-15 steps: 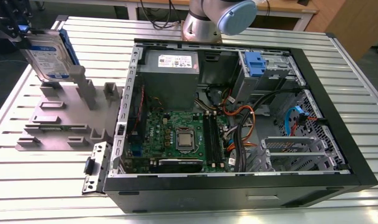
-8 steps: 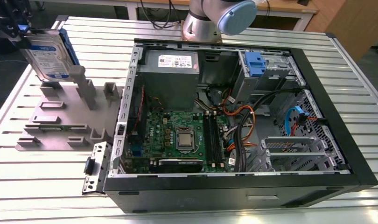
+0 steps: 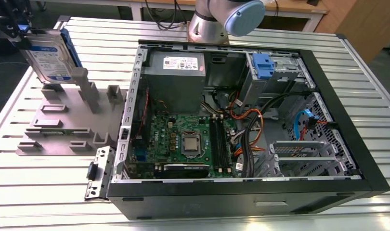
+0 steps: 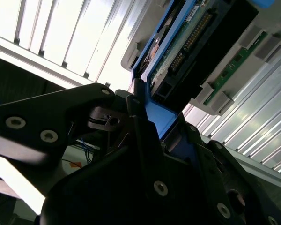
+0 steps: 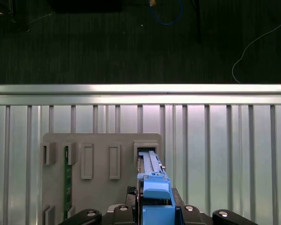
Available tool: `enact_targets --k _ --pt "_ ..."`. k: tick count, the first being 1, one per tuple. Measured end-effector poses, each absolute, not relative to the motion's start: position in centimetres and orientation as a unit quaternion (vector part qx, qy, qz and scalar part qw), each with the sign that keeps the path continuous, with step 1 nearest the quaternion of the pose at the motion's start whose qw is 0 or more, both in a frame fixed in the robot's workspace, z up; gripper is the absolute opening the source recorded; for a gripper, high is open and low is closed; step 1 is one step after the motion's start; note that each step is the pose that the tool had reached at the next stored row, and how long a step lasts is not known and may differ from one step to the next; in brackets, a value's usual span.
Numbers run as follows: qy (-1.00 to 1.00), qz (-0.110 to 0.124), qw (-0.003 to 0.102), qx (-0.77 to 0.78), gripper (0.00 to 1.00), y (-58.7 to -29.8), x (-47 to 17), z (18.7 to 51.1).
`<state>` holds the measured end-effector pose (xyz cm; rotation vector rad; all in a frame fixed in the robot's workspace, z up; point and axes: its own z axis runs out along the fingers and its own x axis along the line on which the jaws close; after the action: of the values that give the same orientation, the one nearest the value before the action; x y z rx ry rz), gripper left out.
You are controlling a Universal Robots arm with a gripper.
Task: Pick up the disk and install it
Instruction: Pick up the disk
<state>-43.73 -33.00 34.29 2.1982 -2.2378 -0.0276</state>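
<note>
Here the claw [image 4: 139, 117] is clamped on the blue carrier end of the disk [image 3: 49, 57], holding it upright at the exterior view's far left. The disk is just over a grey holder [image 3: 60, 130] on the slatted table [image 3: 28, 192]. The open computer case [image 3: 246, 204] lies to the exterior view's right, apart from the disk.

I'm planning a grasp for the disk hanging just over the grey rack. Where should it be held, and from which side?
Take the disk by the blue tab at its upper end, coming down from above. It hangs on edge with its lower end just over the grey rack, and the top end is the held one. The gripper is shut on that tab.
</note>
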Motion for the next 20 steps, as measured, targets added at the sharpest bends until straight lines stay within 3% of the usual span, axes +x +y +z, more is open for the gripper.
enact_targets --k 20 --pt "-0.713 -0.013 -0.002 0.701 0.36 -33.0 -43.73 34.76"
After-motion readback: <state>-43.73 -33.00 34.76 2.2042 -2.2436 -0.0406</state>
